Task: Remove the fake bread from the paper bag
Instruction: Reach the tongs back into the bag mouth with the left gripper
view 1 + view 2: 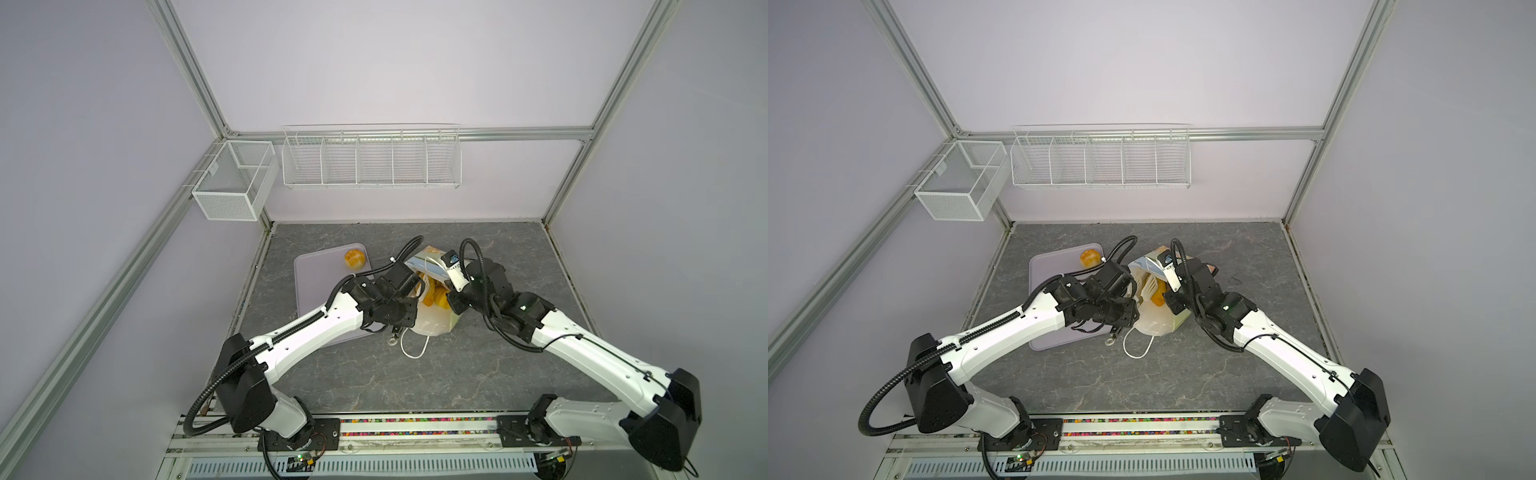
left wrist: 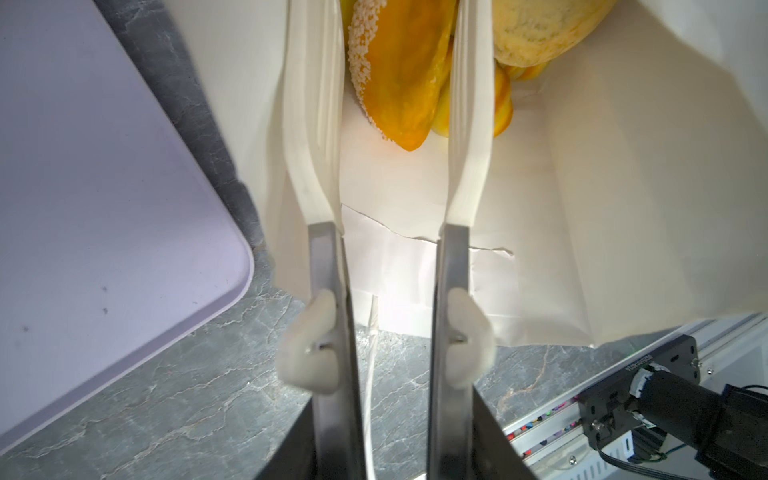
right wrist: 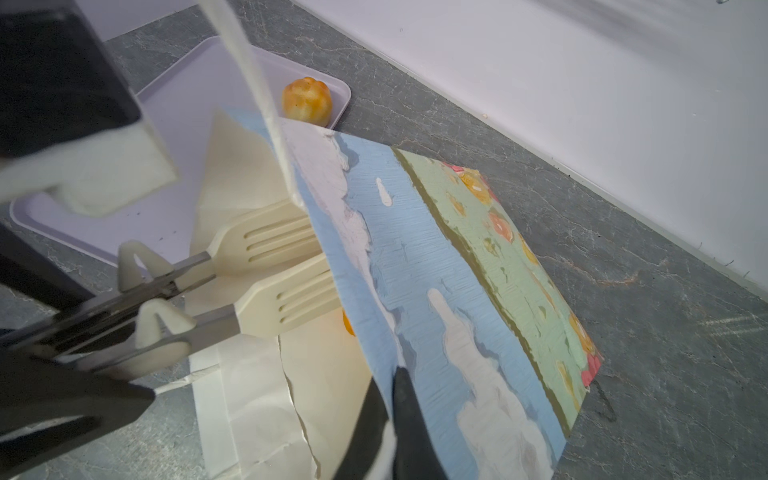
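Note:
The paper bag (image 1: 432, 326) (image 1: 1156, 324) lies on its side mid-table, its white inside (image 2: 602, 187) open toward the arms and its sky-and-flower print (image 3: 457, 270) facing up. My right gripper (image 3: 395, 399) (image 1: 442, 268) is shut on the bag's upper rim and holds the mouth up. My left gripper (image 2: 390, 41) (image 1: 1148, 289) reaches into the mouth with its long cream-tipped fingers (image 3: 282, 241) apart. A seeded oval roll (image 2: 399, 75) lies between the tips, with a paler bun (image 2: 540, 29) beside it. More fake bread (image 1: 436, 293) shows inside. One round bun (image 1: 354, 258) (image 3: 306, 102) sits on the lavender tray (image 1: 316, 282).
The tray (image 2: 104, 187) lies just left of the bag. A white cord handle (image 1: 415, 349) trails on the grey tabletop in front of the bag. The bag's lower rim is torn (image 2: 415, 237). A wire rack (image 1: 371, 160) and a mesh basket (image 1: 232, 183) hang on the walls.

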You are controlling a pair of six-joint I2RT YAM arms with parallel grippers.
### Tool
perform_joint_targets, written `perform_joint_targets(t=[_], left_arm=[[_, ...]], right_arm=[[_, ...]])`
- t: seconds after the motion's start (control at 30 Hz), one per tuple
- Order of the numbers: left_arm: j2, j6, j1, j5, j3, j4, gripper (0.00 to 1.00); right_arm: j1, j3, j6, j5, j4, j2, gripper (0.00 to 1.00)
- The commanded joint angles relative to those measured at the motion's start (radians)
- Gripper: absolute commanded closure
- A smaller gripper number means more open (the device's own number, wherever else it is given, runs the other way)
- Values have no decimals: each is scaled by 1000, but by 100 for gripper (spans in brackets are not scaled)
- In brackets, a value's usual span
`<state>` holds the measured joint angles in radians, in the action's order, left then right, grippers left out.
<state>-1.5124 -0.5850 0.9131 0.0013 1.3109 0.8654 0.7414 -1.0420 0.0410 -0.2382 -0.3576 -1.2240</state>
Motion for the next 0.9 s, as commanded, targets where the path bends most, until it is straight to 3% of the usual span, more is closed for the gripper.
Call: perform_joint_targets(t=[0.0, 0.37, 0.87], left_arm=[[-20, 48, -8, 8, 30, 20, 59], [-80, 179, -16, 1, 103, 65, 56], [-216, 203, -25, -85, 214, 81, 55]], right_arm=[[6, -31, -39, 8, -13, 0, 93], [8, -82, -33, -42, -63, -16, 93], [6, -79, 67, -37, -76, 5, 93]])
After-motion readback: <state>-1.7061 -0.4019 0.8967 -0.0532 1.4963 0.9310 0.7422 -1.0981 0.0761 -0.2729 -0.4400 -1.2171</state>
